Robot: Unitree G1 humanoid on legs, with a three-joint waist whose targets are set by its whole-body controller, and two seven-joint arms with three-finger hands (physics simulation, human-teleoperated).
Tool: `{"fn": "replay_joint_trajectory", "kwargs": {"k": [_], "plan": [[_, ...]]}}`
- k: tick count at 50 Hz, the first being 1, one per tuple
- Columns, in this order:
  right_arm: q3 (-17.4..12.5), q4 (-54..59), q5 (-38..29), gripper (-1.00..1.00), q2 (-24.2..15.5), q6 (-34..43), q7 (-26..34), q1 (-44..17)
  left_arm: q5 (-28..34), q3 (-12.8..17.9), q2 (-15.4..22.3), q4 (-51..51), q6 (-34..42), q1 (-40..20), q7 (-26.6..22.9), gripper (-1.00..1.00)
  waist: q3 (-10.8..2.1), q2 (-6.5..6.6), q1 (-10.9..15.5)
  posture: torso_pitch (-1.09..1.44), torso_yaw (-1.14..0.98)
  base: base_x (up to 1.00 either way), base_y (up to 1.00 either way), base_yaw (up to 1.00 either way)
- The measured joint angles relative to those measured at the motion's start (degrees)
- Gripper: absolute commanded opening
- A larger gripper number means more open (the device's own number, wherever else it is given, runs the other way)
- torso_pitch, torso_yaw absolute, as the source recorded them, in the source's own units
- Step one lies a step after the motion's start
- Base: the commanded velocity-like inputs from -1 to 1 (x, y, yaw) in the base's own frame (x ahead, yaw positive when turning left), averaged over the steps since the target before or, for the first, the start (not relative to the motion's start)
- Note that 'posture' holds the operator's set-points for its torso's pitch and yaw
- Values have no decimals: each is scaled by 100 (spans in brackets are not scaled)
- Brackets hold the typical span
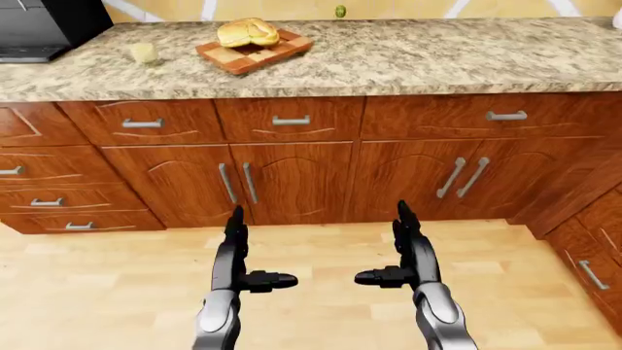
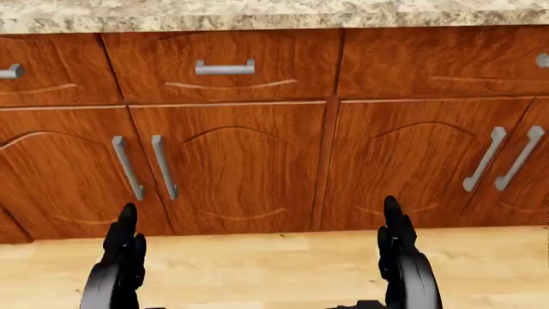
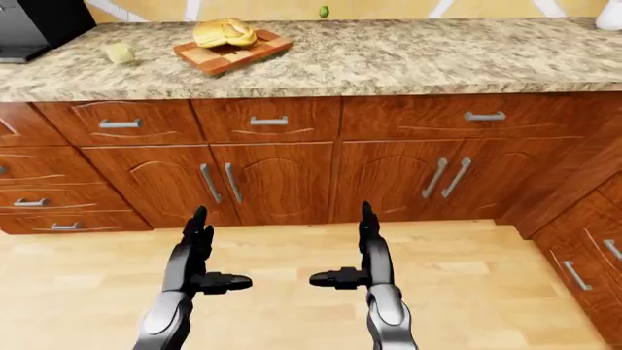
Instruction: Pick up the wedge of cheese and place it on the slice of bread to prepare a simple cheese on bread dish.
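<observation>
A granite counter (image 1: 408, 58) tops wooden cabinets (image 1: 292, 179). At eleven o'clock in the left-eye view, bread (image 1: 248, 32) lies on a cutting board (image 1: 254, 51), the pale cheese wedge (image 1: 144, 52) just left of it. Left hand (image 1: 236, 255) and right hand (image 1: 406, 251) hang open, empty.

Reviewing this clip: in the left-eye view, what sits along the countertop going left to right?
Black appliance → cheese → bread on cutting board → small green object by the wall.
</observation>
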Motion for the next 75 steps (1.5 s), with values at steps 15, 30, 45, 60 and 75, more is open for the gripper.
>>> {"fn": "replay_joint_trajectory", "kwargs": {"k": [15,30,45,60,75], "plan": [[85,-740,128,100,36,415,-115,-222,161,-133,-4,-1162,743,-193,71,100,-317,-21,46,0,0,0,0,0],[-331,-2815,408,100,-262,2328,-148,-1091,105,263,307,-3911,3380,-1399,-111,100,-433,-315,-53,0,0,0,31,0],[26,-2848,576,100,-97,2516,4,-1011,-131,548,423,-4165,3817,-1355,6,100,-295,409,69,0,0,0,68,0],[23,-2775,567,100,-92,2305,32,-1007,-165,420,375,-4116,3627,-1248,13,100,-267,-83,-14,0,0,0,49,0],[192,-2915,618,100,0,2413,176,-927,-154,516,427,-4200,3697,-1292,-15,100,-240,387,44,0,0,0,42,0]]}}
